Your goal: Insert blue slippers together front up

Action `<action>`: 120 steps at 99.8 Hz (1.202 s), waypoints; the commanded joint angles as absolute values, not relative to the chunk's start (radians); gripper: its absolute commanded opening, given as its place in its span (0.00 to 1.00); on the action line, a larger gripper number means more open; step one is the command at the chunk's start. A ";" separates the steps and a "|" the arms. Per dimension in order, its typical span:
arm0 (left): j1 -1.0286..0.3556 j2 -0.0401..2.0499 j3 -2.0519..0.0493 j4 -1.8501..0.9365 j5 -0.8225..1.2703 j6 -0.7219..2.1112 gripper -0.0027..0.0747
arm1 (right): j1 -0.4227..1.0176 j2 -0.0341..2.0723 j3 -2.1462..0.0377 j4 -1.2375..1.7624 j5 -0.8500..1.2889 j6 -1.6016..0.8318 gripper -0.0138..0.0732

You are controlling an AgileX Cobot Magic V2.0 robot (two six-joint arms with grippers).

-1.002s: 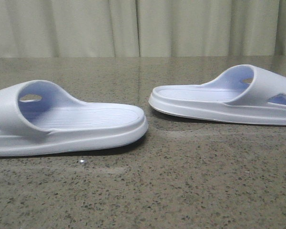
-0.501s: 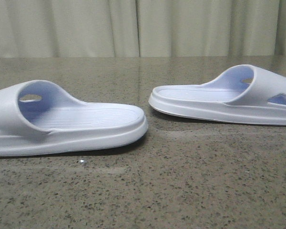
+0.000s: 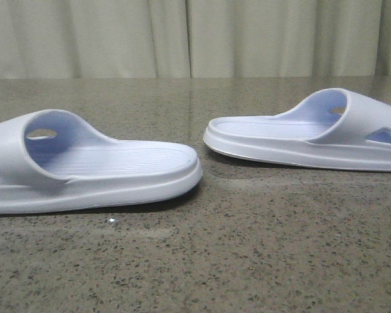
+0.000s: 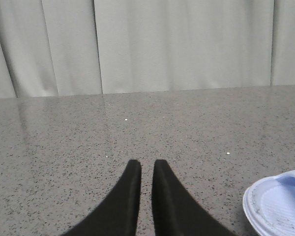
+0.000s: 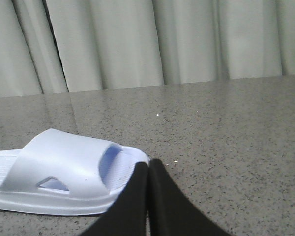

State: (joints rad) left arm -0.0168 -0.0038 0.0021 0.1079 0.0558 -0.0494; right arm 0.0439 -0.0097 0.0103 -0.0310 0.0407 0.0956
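Nothing of the task is showing as done yet — the two pale blue-white moulded foam slippers are lying apart on the speckled grey-brown stone desk, soles down, neither one tucked into the other.

In the front view, the left slipper is sitting at the middle left of the frame, its wide strap toward the left edge and its ribbed footbed running toward the centre. The right slipper is lying at the middle right, a little higher in the frame, its strap with the triangular cut-out toward the right edge. Their near ends are pointing at each other with a clear gap of bare desk between them.

I am holding nothing. My left claw is showing at the bottom centre of its wrist view with the two black fingers nearly together, only a thin slit between them, and one rounded slipper end is peeking in at the lower right corner. My right claw is pressed practically closed at the bottom centre of its view, empty, with the strapped slipper lying just beside it in the lower left.

So I am judging everything as still to do: taking hold of each slipper, bringing the pair together, nesting one into the other and leaving them front up.

I am finding no brand, label or writing on the slippers, the desk or the pale pleated curtain behind.
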 commanded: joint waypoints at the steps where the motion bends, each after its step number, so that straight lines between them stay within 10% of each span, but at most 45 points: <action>1: -0.025 -0.034 0.011 0.097 -0.025 -0.059 0.06 | 0.046 -0.031 0.031 -0.039 -0.031 0.095 0.04; 53: -0.025 -0.034 -0.021 -0.454 -0.018 -0.059 0.05 | 0.046 -0.031 0.003 0.074 -0.006 0.095 0.04; 120: -0.025 0.236 -0.508 -0.562 0.444 -0.059 0.06 | 0.046 0.251 -0.540 0.237 0.509 0.095 0.04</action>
